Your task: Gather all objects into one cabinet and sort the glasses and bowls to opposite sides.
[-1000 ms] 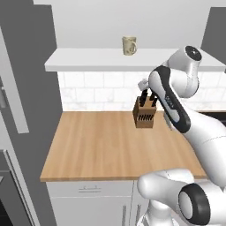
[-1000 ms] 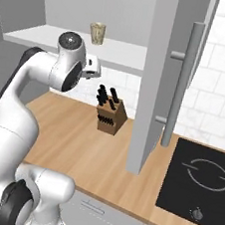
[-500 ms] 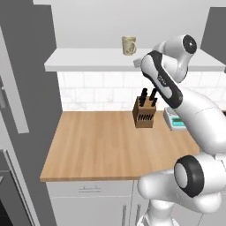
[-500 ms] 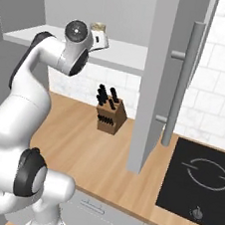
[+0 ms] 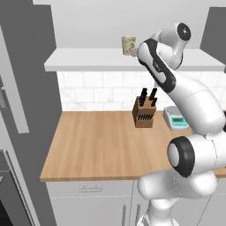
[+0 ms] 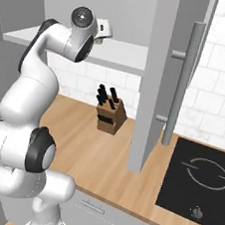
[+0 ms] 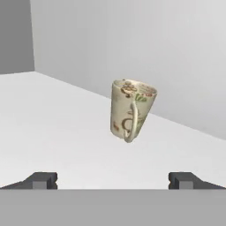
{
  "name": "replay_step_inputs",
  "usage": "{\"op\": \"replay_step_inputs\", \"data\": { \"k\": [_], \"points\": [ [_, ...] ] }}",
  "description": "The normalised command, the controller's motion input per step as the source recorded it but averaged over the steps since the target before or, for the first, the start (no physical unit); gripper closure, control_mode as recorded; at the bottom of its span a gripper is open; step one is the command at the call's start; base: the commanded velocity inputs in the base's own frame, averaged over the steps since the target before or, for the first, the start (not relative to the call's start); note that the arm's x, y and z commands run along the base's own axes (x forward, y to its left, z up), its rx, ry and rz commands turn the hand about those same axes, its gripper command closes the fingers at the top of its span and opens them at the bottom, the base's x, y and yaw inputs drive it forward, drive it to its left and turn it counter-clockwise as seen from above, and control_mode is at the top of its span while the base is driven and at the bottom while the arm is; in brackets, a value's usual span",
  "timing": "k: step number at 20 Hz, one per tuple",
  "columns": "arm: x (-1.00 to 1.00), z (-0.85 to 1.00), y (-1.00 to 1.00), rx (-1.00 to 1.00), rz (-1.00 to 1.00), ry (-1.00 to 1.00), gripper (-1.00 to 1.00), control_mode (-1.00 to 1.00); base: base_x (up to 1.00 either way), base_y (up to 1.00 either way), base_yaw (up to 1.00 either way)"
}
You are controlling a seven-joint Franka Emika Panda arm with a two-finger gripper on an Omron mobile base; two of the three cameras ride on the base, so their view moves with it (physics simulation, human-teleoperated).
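Observation:
A beige handled mug (image 5: 128,45) with a faint pattern stands on the white shelf board (image 5: 88,60) of the open cabinet. In the hand view the mug (image 7: 131,109) is straight ahead, its handle facing me, a short way beyond my fingertips (image 7: 43,180). My gripper (image 7: 114,181) is open and empty, level with the shelf. In the right base view the hand (image 6: 103,29) hovers over the shelf board (image 6: 119,58) and covers the mug. The cabinet's tall grey door (image 6: 160,80) with its bar handle (image 6: 181,83) stands open to the right.
On the wooden counter (image 5: 97,145) below stand a knife block (image 5: 145,114) and a small kitchen scale (image 5: 176,119). A black cooktop (image 6: 201,181) lies at the right. Another grey door (image 5: 26,88) hangs open at the left.
The arm has swung up from knife-block height to the shelf, bringing the hand close to the mug. The gripper stayed open.

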Motion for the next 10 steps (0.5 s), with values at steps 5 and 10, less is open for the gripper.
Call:
{"op": "replay_step_inputs", "data": {
  "k": [5,10],
  "points": [
    [0.09,0.11,0.0,0.0,0.0,0.01,-1.0,-1.0,0.0,0.0,0.0],
    [0.41,-0.1,-0.15,0.01,0.04,0.0,-1.0,-1.0,0.0,0.0,0.0]
  ]
}}
